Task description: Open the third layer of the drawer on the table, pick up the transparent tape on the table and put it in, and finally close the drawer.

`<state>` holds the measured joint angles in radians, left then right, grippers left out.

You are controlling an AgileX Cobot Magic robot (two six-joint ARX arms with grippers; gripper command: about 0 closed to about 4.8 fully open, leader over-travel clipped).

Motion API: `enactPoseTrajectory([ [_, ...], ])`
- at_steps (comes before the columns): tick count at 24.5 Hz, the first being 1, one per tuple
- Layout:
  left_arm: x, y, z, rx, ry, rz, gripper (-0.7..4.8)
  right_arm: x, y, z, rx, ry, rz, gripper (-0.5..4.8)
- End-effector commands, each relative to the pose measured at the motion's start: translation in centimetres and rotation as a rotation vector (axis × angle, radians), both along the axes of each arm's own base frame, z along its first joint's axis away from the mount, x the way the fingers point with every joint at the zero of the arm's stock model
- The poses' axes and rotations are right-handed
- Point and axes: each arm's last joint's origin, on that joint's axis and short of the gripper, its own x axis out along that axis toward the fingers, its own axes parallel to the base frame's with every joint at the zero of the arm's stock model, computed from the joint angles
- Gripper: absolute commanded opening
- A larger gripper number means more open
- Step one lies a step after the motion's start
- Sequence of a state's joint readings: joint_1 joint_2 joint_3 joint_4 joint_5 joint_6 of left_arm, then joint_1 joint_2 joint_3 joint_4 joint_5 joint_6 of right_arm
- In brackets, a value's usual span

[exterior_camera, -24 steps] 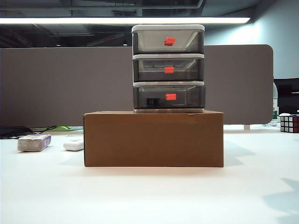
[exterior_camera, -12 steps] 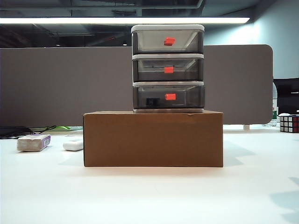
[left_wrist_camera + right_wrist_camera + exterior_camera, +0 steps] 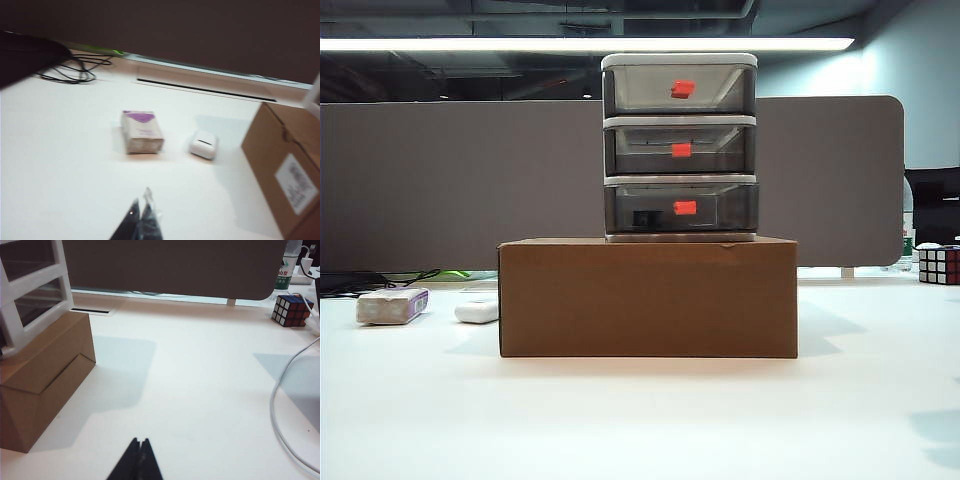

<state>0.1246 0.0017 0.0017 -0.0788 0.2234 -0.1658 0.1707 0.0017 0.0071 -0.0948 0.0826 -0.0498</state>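
Note:
The drawer (image 3: pixel 680 147) stands on a brown cardboard box (image 3: pixel 648 297) at the middle of the table (image 3: pixel 640 420), with all its layers pushed in. The third layer (image 3: pixel 720 207), the lowest and darkest, has a red-orange handle (image 3: pixel 685 208); a small dark piece (image 3: pixel 645 217) shows through its front, and I cannot tell what it is. No transparent tape shows on the table. My left gripper (image 3: pixel 141 197) is shut and empty above bare tabletop left of the box. My right gripper (image 3: pixel 139 441) is shut and empty, right of the box (image 3: pixel 40 385) and drawer (image 3: pixel 30 285). Neither gripper appears in the exterior view.
A white-and-purple block (image 3: pixel 392 305) (image 3: pixel 141 131) and a small white oblong (image 3: pixel 477 312) (image 3: pixel 203 144) lie left of the box. A colour cube (image 3: pixel 940 265) (image 3: pixel 291 310) sits far right, with a white cable (image 3: pixel 280 415) nearby. Black cables (image 3: pixel 75 72) lie at the far left.
The arm's shadow at the table's front right has slid further right and shrunk. The drawer, the box and the small things have not moved.

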Motion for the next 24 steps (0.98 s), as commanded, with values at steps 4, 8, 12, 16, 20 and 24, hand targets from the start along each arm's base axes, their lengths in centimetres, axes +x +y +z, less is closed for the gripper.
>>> enactPoseTrajectory([
  [4,-0.01,-0.86,0.31,0.002,-0.018,-0.09,-0.05,0.04,-0.01,-0.01,-0.001,-0.015,-0.003,-0.05],
  [8,-0.02,-1.07,0.31,0.002,-0.018,-0.111,-0.04,0.03,0.0,-0.03,-0.001,-0.013,-0.002,-0.05],
  [12,-0.02,-1.07,0.32,0.002,-0.019,-0.111,-0.04,0.04,-0.01,-0.03,-0.001,-0.013,-0.005,-0.05],
  [16,-0.02,-1.07,0.3,0.001,-0.017,-0.111,-0.04,0.04,-0.01,-0.03,-0.001,-0.013,-0.005,-0.05],
  [20,-0.02,-1.07,0.3,0.001,-0.017,-0.111,-0.04,0.04,-0.01,-0.03,-0.001,-0.013,-0.005,-0.05],
  [24,-0.02,-1.07,0.3,0.001,-0.017,-0.111,-0.04,0.04,-0.01,-0.03,-0.001,-0.013,-0.005,-0.05],
])
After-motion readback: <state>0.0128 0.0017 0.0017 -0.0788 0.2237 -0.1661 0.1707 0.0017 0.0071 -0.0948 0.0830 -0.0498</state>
